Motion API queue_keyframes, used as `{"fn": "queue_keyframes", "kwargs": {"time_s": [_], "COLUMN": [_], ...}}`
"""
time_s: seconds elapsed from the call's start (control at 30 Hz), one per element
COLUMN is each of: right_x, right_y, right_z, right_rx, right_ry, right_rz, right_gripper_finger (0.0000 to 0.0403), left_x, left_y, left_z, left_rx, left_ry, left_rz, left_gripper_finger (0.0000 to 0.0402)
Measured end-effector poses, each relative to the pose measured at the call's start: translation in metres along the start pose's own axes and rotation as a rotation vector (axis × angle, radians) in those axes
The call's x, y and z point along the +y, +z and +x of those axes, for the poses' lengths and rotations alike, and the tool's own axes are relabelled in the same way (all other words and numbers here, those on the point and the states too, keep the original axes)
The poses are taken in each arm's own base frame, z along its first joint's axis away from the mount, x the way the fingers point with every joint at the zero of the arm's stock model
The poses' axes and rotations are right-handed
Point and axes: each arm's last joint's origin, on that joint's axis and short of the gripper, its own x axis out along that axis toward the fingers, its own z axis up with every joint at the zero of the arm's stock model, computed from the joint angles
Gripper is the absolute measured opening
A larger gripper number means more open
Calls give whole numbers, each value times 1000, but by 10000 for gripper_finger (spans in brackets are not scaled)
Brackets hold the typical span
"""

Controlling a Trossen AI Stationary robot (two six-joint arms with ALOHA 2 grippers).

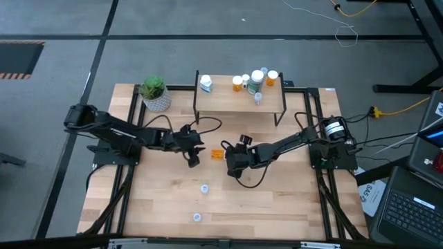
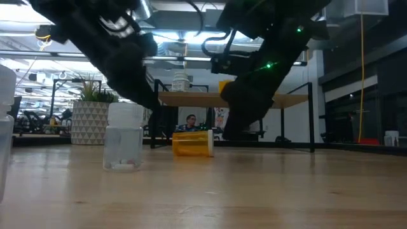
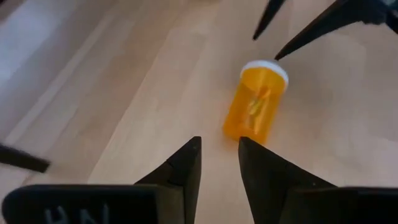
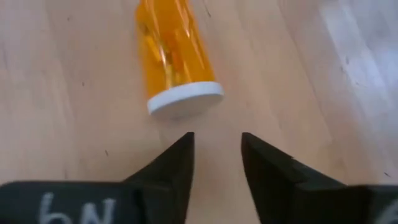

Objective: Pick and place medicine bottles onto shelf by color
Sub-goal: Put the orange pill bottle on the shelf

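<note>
An orange translucent medicine bottle with a white cap [image 1: 217, 153] lies on its side on the light wood tabletop [image 1: 277, 207], in front of the low shelf with a light wood top and black metal legs [image 1: 228, 100]. Both dark arms reach low toward it from opposite sides, stretched inward across the tabletop. The left end effector [image 1: 194, 158] sits just beside the bottle's base end, its two dark fingers [image 3: 186, 165] parted by a narrow gap and holding nothing. The right end effector [image 1: 231, 163] sits just beside the cap end, its fingers [image 4: 177, 163] likewise slightly apart and empty. On the shelf stand a white bottle [image 1: 205, 84] at the left and a cluster of orange and greenish bottles [image 1: 255, 79] toward the right. Two tiny clear bottles [image 1: 205, 187] stand on the tabletop nearer the front edge, well apart from the arms.
</note>
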Motion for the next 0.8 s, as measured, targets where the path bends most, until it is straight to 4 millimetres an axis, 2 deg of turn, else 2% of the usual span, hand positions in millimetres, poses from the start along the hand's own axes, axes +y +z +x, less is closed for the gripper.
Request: {"fn": "queue_keyframes", "kwargs": {"time_s": [0.2, 0.37, 0.6, 0.8], "right_x": [1, 5, 6, 6], "right_y": [0, 0, 1, 5], "right_z": [2, 4, 5, 5], "right_rx": [-2, 0, -3, -37], "right_ry": [12, 66, 95, 105], "right_rz": [3, 10, 15, 39], "right_gripper_finger": [73, 43, 29, 27], "left_x": [4, 0, -5, -4], "left_y": [-7, -7, -2, -7], "left_z": [26, 32, 26, 29], "left_rx": [16, -17, -39, -6], "left_ry": [-21, -55, -122, -123], "left_rz": [-26, -32, -33, -26], "left_gripper_finger": [104, 104, 103, 101]}}
